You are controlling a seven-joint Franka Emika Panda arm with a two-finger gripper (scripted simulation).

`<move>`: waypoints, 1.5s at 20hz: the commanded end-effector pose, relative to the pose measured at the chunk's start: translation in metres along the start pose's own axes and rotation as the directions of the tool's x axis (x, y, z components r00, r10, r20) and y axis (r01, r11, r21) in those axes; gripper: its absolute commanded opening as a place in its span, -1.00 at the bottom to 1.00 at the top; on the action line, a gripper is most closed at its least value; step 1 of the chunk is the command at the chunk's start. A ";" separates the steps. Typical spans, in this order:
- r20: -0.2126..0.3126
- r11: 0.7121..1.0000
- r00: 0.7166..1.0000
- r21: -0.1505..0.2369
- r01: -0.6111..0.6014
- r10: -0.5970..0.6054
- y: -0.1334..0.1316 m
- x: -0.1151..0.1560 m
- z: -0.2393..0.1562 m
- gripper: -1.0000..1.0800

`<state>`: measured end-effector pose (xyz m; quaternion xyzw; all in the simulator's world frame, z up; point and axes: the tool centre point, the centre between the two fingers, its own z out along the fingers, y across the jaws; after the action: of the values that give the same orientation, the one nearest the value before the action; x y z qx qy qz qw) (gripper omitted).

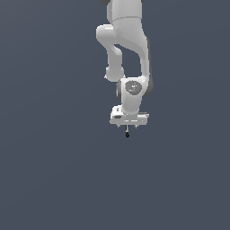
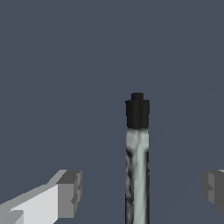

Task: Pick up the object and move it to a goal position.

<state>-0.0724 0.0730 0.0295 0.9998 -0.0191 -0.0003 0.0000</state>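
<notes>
The object is a thin grey stick (image 2: pixel 137 175) with a small black rounded tip (image 2: pixel 137 109). In the exterior view it shows as a tiny stick (image 1: pixel 127 132) just under the white hand. My gripper (image 2: pixel 140 187) is open, with its jaws wide apart. The stick lies midway between the two fingers (image 2: pixel 69 192), and neither finger touches it. In the exterior view the gripper (image 1: pixel 128 126) points straight down over the stick, and the hand hides the stick's upper end.
A plain dark grey surface (image 1: pixel 54 179) fills both views. The white arm (image 1: pixel 128 40) rises from the hand to the top edge of the exterior view. No other objects show.
</notes>
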 end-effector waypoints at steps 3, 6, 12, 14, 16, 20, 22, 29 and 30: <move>-0.001 1.000 1.000 0.000 -0.001 0.001 0.000 0.000 0.016 0.92; -0.001 1.000 1.000 0.000 -0.001 0.001 0.000 0.000 0.020 0.92; -0.001 1.000 1.000 0.000 -0.001 0.001 0.000 0.000 0.020 -1.00; -0.001 1.000 1.000 0.000 -0.001 0.001 0.000 0.000 0.020 -1.00; -0.001 1.000 1.000 0.000 -0.001 0.001 0.000 0.000 0.020 -1.00; -0.001 1.000 1.000 0.000 -0.001 0.001 -0.002 0.000 0.019 -1.00; -0.001 1.000 1.000 0.000 -0.001 0.001 -0.007 0.000 0.015 -1.00; -0.001 1.000 1.000 0.000 -0.001 0.001 -0.046 0.004 -0.011 -1.00; -0.001 1.000 1.000 0.000 -0.001 0.001 -0.053 0.005 -0.016 -1.00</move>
<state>-0.0671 0.1151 0.0381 0.9998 -0.0197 -0.0003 0.0001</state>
